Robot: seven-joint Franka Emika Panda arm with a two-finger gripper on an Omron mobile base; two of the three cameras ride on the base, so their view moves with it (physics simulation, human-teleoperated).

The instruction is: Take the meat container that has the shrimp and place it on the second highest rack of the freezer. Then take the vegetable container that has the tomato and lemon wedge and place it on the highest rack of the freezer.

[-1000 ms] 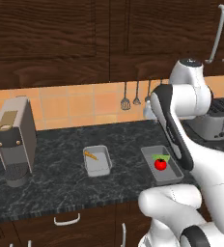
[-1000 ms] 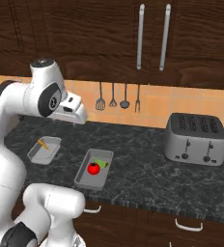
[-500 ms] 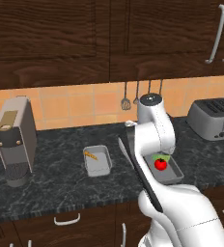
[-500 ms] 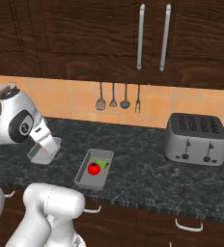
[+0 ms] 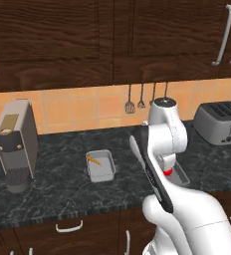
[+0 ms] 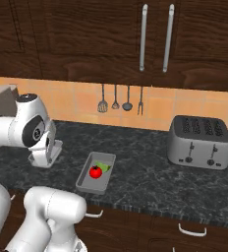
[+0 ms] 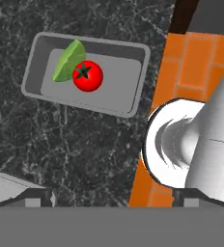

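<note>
meat container [image 5: 100,166] sitting on the dark counter [image 5: 62,194], shrimp [image 5: 93,160] lying at its 10 o'clock corner | vegetable container [image 6: 96,172] resting at 3 o'clock of it; tomato [image 6: 96,172] touching the lemon wedge [image 6: 104,167] at its 1 o'clock | gripper: opening impossible to judge, nothing seen held | toaster [image 6: 200,141] standing at 3 o'clock

Flat, even rendered light fills all views, sharp throughout with no blur or edge distortion, dim on the dark upper cabinets [image 6: 86,44], soft sheen on the tomato [image 7: 88,76], faint shading beneath trays on the counter [image 5: 62,189].
</note>
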